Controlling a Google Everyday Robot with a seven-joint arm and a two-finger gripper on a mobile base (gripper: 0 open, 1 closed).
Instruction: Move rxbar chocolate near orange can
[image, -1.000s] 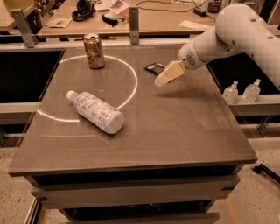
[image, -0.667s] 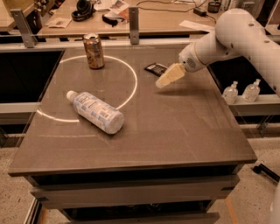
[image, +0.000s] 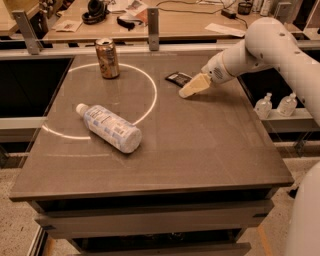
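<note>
The rxbar chocolate (image: 178, 78) lies flat in its black wrapper at the far right-centre of the table. The orange can (image: 107, 58) stands upright at the far left, well apart from the bar. My gripper (image: 187, 90) is low over the table, its pale fingers pointing down-left, tips just in front of and to the right of the bar. The white arm reaches in from the right.
A clear plastic bottle (image: 109, 128) with a white label lies on its side at the table's left-centre. A bright ring of light crosses the brown tabletop (image: 200, 150). Two small bottles (image: 275, 105) stand on a shelf off the right edge. A cluttered desk lies behind.
The gripper has moved slightly down and closer to the bar. The bar, can and bottle have not moved.
</note>
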